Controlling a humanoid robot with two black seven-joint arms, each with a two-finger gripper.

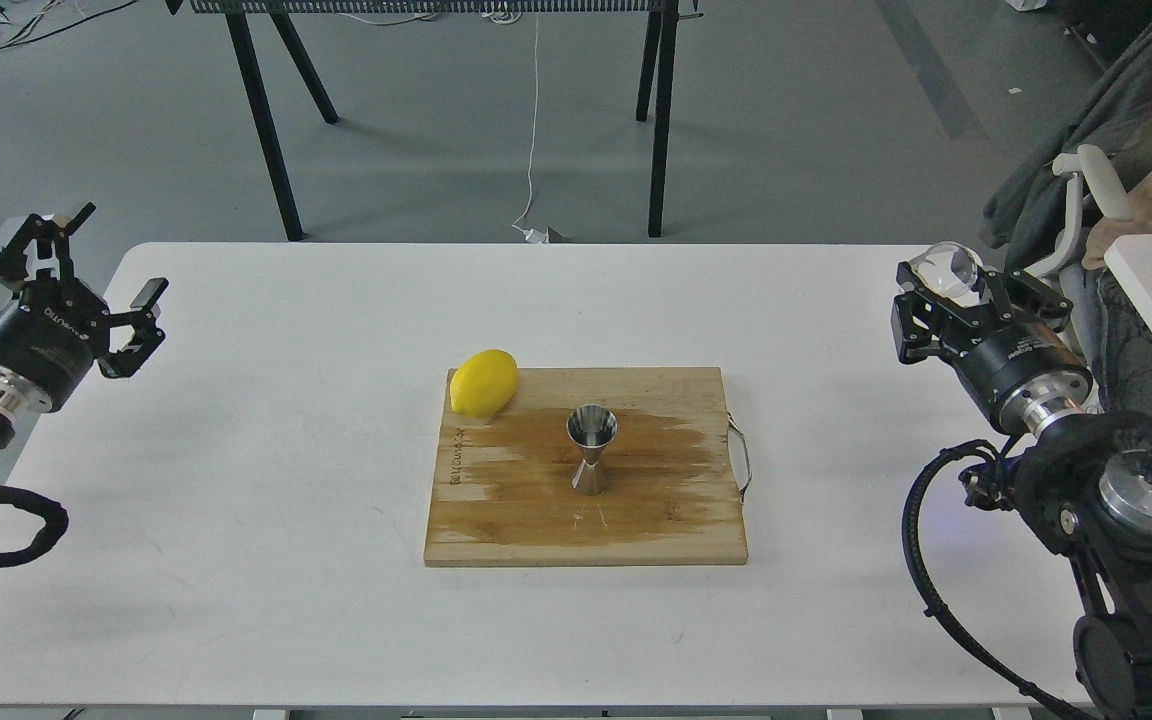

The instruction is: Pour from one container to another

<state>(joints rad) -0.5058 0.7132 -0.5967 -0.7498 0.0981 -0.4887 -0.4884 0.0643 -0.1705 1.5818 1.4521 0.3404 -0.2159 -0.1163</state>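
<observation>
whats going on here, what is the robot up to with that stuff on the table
The right gripper is shut on a small clear glass cup, held up at the right edge of the white table, well away from the rest. The steel jigger stands upright near the middle of a wooden cutting board, with a lemon at the board's far left corner. The left gripper hangs open and empty over the table's left edge. No pouring is under way yet.

jigger upright on board (mid-table) | lemon behind-left, on board's corner
</observation>
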